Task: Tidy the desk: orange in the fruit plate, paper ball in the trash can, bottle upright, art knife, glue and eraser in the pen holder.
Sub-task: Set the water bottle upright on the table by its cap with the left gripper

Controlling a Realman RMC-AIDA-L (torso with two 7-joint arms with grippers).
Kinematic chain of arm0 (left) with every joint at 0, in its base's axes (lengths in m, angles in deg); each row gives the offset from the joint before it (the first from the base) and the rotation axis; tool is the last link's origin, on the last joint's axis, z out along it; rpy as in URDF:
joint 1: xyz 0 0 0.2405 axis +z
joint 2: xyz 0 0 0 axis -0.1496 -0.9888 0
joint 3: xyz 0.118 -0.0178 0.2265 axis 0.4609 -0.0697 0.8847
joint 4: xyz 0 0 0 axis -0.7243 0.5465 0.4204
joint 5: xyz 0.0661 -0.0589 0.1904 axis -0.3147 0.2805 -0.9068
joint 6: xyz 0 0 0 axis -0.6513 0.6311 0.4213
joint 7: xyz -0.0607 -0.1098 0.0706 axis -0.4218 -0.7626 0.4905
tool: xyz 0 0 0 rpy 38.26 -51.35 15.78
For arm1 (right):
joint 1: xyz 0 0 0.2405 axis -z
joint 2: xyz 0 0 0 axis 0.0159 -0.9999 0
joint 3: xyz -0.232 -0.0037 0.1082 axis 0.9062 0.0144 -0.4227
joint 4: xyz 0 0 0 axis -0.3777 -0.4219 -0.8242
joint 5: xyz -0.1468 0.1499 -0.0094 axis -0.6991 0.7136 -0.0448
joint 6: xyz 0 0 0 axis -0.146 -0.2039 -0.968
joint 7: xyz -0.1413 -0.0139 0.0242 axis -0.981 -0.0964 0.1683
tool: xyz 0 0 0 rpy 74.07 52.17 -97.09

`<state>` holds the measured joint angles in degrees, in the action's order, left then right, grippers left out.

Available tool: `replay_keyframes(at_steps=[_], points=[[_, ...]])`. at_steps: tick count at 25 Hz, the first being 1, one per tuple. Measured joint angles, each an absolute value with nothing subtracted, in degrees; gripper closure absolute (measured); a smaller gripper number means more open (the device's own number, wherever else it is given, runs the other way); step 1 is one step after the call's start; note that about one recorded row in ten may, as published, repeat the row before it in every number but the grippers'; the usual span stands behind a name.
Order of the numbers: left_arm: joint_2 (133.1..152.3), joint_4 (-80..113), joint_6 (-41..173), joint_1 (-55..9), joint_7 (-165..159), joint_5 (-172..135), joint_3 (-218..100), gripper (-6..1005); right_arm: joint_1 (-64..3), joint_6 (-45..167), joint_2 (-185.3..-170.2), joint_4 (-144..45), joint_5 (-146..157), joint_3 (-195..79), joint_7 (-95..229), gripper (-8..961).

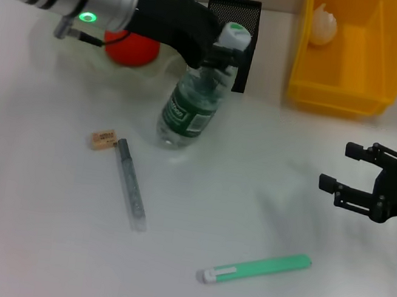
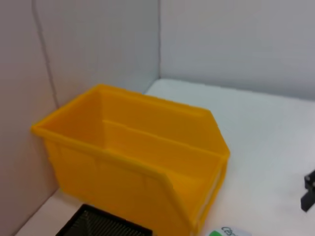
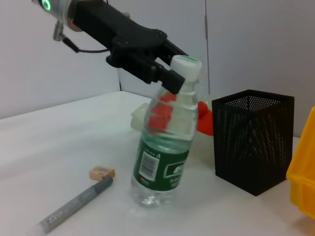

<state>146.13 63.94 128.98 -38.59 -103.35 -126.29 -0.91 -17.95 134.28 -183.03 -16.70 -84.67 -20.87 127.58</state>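
Note:
The bottle leans with its base on the desk and its white cap toward the pen holder. My left gripper is shut on its neck just under the cap. The orange lies in the fruit plate behind the left arm. Inside the trash can sits the paper ball. The eraser lies beside a grey pen-shaped tool, and a green stick is nearer the front. I cannot tell which of these two is the art knife or glue. My right gripper hovers open at the right.
The pen holder stands right behind the bottle's cap, with the yellow trash can to its right. The left arm reaches across above the fruit plate.

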Motion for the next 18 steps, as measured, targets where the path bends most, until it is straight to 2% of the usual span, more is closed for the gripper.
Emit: replay_keyframes(at_steps=[8,12,14,18], points=[[145.66,64.3,132.3,-32.0,-99.8,-117.2,-4.7,556,-18.1,134.3,-183.09,-16.7,-84.7,-20.9,127.6,166],[145.50,64.3,132.9,-31.5,-99.4,-116.4,-4.8,554,-18.2,134.3,-183.18,-16.7,-84.7,-20.9,127.6,166],[144.58,64.6,137.1,-27.8,-95.9,-111.9,-7.9,550,-18.2,134.3,-183.23,-16.7,-84.7,-20.9,127.5,166],[144.46,64.7,138.4,-27.0,-94.9,-111.1,-9.4,543,-18.2,134.3,-183.30,-16.7,-84.7,-20.9,127.5,166]])
